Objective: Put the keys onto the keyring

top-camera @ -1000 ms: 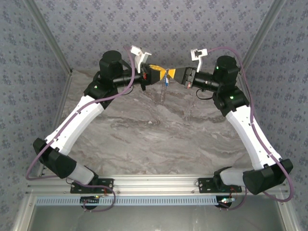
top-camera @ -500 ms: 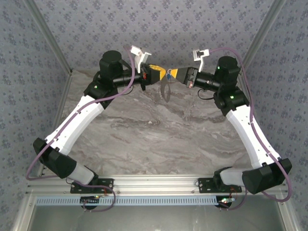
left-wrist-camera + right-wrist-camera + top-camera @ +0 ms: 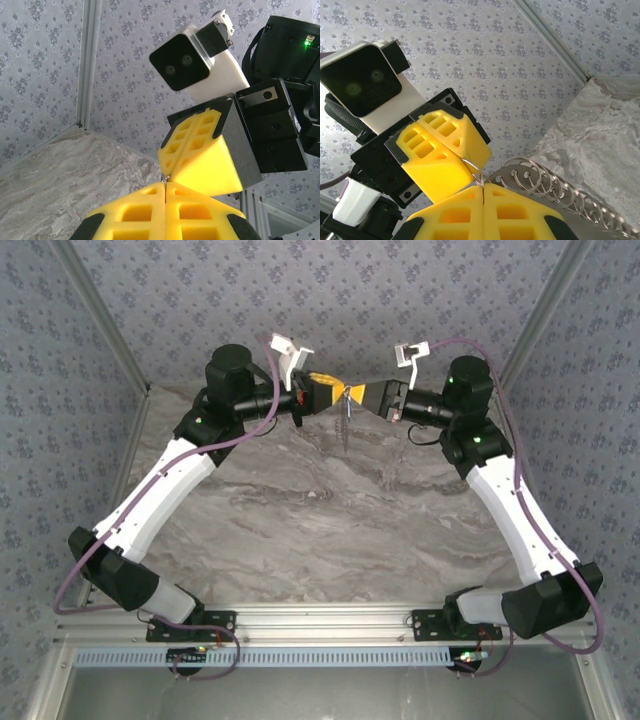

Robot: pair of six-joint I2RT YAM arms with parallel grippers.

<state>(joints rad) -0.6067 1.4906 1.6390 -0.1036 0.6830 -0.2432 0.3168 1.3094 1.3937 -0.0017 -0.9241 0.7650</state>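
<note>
**Fingers meeting tip to tip near the tabletop's far edge**

We see the left fingers (image 3: 328, 390) and right fingers (image 3: 368, 395) pressed shut, each seemingly pinching thin wire of the keyring (image 3: 545, 182). The yellow pads hide most of the pinch. Its coils hang from between them, with the lower end cut off in the right wrist view. The back wall (image 3: 330, 300) stands close behind, and bare tabletop (image 3: 300, 530) lies open on the near side.
</note>
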